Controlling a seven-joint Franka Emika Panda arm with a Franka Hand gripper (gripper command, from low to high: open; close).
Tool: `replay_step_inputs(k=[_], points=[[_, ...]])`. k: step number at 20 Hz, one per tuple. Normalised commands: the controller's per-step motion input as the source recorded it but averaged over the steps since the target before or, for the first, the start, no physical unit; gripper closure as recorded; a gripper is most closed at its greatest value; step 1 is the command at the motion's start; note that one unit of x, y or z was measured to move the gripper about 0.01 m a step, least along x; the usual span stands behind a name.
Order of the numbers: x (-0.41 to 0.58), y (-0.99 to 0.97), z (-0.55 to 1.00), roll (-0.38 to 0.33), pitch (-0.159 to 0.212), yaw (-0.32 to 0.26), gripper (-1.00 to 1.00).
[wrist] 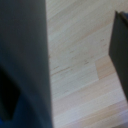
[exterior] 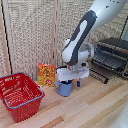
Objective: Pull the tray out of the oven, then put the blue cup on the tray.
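Observation:
The blue cup (exterior: 64, 89) stands on the wooden table near the middle of the exterior view. My gripper (exterior: 66, 82) is right on top of it, at its rim. A finger shows beside the cup; the fingers are still open and do not grip the cup yet. The oven (exterior: 116, 46) stands at the exterior view's right. The tray (exterior: 106, 60), a dark barred rack, sticks out of the oven's front. In the wrist view a blurred grey-blue surface (wrist: 25, 60) fills one side, too close to identify, with bare table wood (wrist: 80, 60) beside it.
The oven's striped door flap (exterior: 99, 76) lies open on the table below the tray. A red basket (exterior: 20, 95) stands at the exterior view's left, and a yellow-red box (exterior: 46, 75) leans against the screen behind the cup. A dark edge (wrist: 121, 45) shows in the wrist view.

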Motion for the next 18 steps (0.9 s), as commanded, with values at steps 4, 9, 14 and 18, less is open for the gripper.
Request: replay_step_inputs(k=[4, 9, 14, 18], points=[[0.013, 0.00, 0.01, 0.000, -0.019, 0.031, 1.00], [0.123, -0.07, 0.11, 0.020, -0.086, -0.008, 1.00], [0.383, -0.23, 0.39, 0.053, -0.066, -0.058, 1.00], [0.516, -0.35, 0.75, 0.034, 0.003, -0.050, 1.00]])
